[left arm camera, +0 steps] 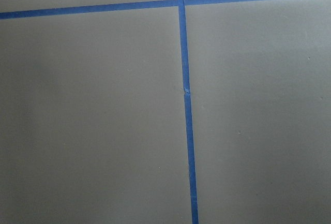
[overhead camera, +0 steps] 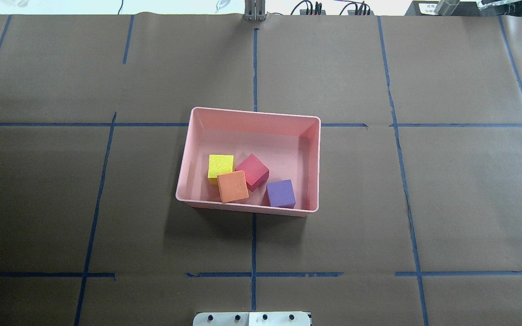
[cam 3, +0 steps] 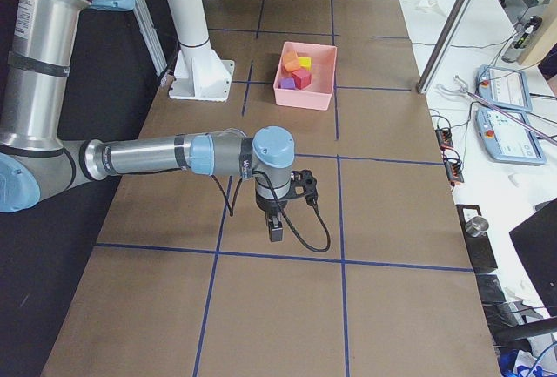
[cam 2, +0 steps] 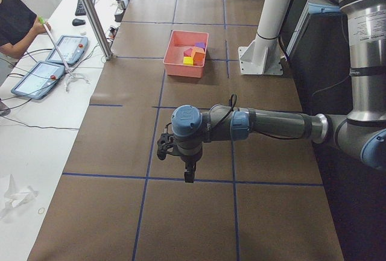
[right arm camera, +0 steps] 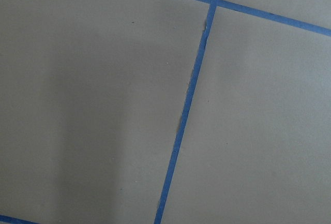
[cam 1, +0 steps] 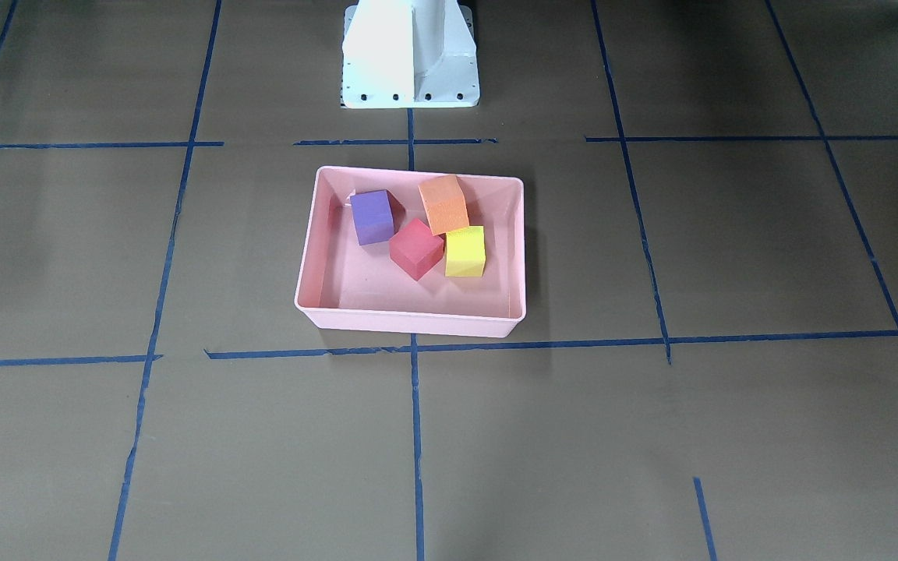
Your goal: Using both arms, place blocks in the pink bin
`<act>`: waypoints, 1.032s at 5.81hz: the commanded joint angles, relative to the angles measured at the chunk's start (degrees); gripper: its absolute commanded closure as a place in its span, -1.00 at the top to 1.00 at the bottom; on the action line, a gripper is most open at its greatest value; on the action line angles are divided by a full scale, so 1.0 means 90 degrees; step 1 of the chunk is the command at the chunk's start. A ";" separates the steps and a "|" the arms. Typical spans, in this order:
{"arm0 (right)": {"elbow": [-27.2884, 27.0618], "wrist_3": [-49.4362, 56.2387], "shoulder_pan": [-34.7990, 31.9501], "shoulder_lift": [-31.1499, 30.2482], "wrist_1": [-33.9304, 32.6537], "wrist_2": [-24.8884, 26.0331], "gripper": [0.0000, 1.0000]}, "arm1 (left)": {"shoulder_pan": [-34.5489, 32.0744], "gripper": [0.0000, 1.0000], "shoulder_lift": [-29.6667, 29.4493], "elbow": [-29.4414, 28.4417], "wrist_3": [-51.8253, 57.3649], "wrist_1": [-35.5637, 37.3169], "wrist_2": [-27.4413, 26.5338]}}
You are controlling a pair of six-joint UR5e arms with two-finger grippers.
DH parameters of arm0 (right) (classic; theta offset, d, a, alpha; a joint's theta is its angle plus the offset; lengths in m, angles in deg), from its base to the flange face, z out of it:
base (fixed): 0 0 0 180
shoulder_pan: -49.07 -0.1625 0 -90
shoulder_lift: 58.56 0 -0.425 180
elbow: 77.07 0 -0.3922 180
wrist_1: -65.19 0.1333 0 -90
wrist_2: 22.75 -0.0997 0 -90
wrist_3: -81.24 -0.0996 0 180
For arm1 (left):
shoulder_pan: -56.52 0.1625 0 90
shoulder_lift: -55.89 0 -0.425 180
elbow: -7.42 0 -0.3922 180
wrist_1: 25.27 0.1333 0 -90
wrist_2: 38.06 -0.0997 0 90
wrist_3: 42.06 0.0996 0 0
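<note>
The pink bin stands at the table's middle. All the blocks lie inside it: the purple block, the orange block, the red-pink block and the yellow block. The orange one leans on its neighbours. My left gripper hangs over bare table far from the bin, seen only in the exterior left view. My right gripper hangs likewise, seen only in the exterior right view. I cannot tell whether either is open or shut.
Brown paper with blue tape lines covers the table. The white pedestal base stands behind the bin. Tablets and an operator are at a side table. Both wrist views show only paper and tape.
</note>
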 commanded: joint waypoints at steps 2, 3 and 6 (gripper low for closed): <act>0.0348 -0.0077 0.0032 0.0048 0.0010 -0.0070 1.00 | 0.0000 1.00 -0.0004 0.0004 0.0037 -0.0019 0.0000; 0.0436 -0.0125 0.0032 0.0039 -0.0009 -0.0273 1.00 | 0.0010 1.00 -0.0004 -0.0005 0.0037 -0.0019 0.0000; 0.0447 -0.0546 0.0032 0.0029 0.0000 -0.0392 1.00 | 0.0020 1.00 -0.0004 0.0062 0.0037 0.0000 -0.0038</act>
